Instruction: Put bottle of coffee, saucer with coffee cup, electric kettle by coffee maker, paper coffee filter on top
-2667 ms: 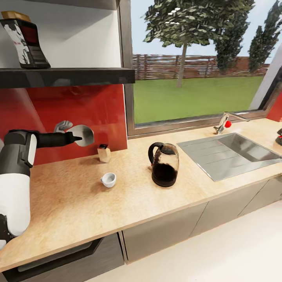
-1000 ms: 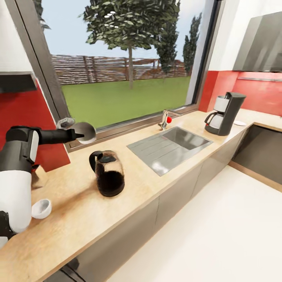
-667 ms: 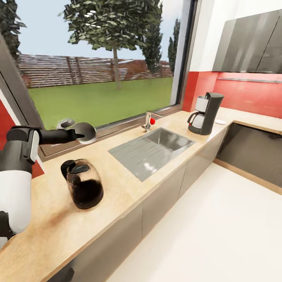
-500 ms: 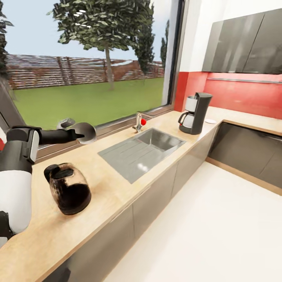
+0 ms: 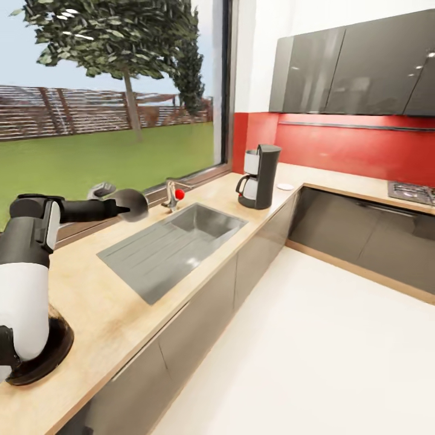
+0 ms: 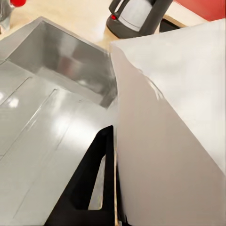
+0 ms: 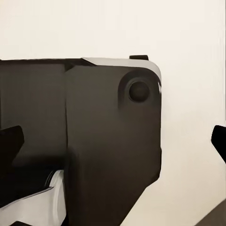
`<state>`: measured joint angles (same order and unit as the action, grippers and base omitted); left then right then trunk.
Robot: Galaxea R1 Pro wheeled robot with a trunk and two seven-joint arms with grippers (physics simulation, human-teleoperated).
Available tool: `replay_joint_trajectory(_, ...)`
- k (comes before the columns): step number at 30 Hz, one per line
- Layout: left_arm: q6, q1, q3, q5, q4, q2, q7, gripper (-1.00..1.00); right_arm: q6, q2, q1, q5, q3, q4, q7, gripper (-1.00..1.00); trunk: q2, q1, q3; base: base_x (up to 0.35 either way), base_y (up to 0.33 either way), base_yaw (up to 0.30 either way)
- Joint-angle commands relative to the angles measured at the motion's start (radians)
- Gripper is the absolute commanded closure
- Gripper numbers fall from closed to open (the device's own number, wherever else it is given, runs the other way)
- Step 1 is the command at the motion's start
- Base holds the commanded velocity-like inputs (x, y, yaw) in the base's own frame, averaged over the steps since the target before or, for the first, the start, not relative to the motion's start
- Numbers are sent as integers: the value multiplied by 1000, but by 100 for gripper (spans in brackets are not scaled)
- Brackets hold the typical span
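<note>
My left gripper [image 5: 121, 209] is shut on the paper coffee filter [image 5: 134, 203], a pale grey-white cone held out over the countertop [image 5: 115, 311]. In the left wrist view the filter [image 6: 179, 122] looms large beside one black finger [image 6: 92, 181]. The black coffee maker [image 5: 260, 176] stands on the counter past the sink, also seen in the left wrist view [image 6: 136, 16]. A small white saucer [image 5: 285, 186] lies just beyond it. The dark kettle [image 5: 45, 353] peeks out behind my left arm. In the right wrist view, my right gripper [image 7: 115, 141] hangs open over the floor.
A steel sink [image 5: 175, 241] with drainboard and a red-knobbed faucet [image 5: 173, 194] lies between my left arm and the coffee maker. The counter turns a corner at the right, with a stove [image 5: 414, 192]. White floor spreads in front of the cabinets.
The camera has swung right along the counter: shelf, cup and most of the kettle have left the view, and the coffee maker and corner have come in. My left arm still holds the filter.
</note>
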<state>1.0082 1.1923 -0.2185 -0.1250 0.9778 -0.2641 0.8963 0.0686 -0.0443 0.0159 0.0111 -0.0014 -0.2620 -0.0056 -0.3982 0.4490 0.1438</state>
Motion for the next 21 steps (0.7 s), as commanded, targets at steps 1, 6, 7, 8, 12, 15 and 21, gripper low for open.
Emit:
replay_joint_trajectory(1,4,1,-2,-12,1,0,12,100,4,0,1,1,0,1,-1,-100,-2,1,2,260,-192,-286)
replay_joint_trajectory(6,4,1,-2,-12,0,0,12,100,4,0,1,1,0,1,-1,-100,-2,1,2,276,-188,-287)
replay_joint_trajectory(7,4,1,-2,-12,-1,0,12,100,4,0,1,1,0,1,-1,-100,-2,1,2,287,-183,-289)
replay_joint_trajectory(8,4,1,-2,-12,-1,0,12,100,4,0,1,1,0,1,-1,-100,-2,1,2,290,-180,-289)
replay_joint_trajectory(12,4,1,-2,-12,-1,0,12,100,4,0,1,1,1,1,-1,-100,-2,1,2,292,-175,-289)
replay_joint_trajectory(15,4,1,-2,-12,-1,0,12,100,4,0,1,1,1,1,-1,-100,-2,1,2,296,-171,-289)
replay_joint_trajectory(21,4,1,-2,-12,-1,0,11,100,4,0,1,1,1,1,-1,-100,-2,1,2,301,-163,-289)
